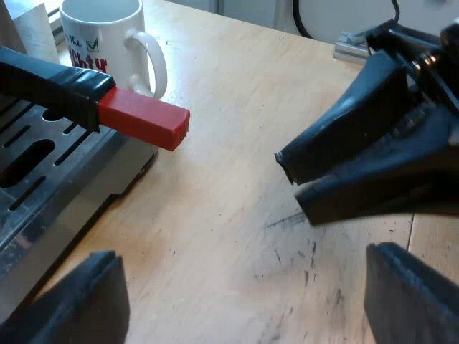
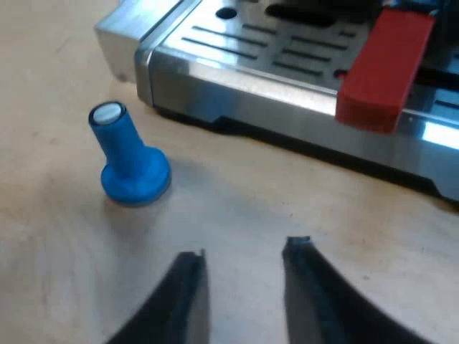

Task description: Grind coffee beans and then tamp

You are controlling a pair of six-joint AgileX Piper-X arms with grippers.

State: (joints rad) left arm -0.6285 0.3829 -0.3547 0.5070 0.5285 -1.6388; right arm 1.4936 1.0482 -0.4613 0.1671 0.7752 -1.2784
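Mug lettering begins "the". The holder handle's red end projects from the espresso machine. The blue tamper stands on the table. The left claw gapes wide, the right claw partly; both are empty.

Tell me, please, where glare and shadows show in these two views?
Right wrist view: glare streaks the machine's metal front, a dark shadow lies under it, and the tamper throws a faint shadow on the table. Left wrist view: soft, even light on the table; the mug looks bright white.
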